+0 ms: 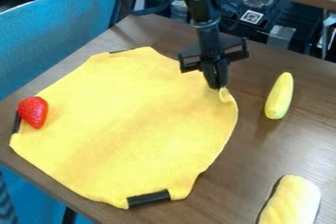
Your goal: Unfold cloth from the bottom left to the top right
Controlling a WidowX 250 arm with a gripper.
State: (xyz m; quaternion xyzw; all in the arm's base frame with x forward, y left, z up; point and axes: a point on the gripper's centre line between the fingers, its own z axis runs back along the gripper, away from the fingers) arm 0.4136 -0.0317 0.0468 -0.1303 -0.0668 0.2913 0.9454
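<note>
The black gripper (217,86) hangs down over the upper right edge of the yellow cloth (131,115). Its fingers are together at the cloth's right corner, shut on a bit of the edge, and a small curled fold stands up right beside the tips. Apart from that fold, the cloth lies mostly spread over the wooden table, with slight wrinkles and an uneven outline.
A red strawberry (33,112) rests on the cloth's left edge. Right of the cloth are a yellow oblong toy (279,96) and, at the lower right, a pale yellow one (292,202). Black strips (148,198) show at the cloth's edges on the table (263,152).
</note>
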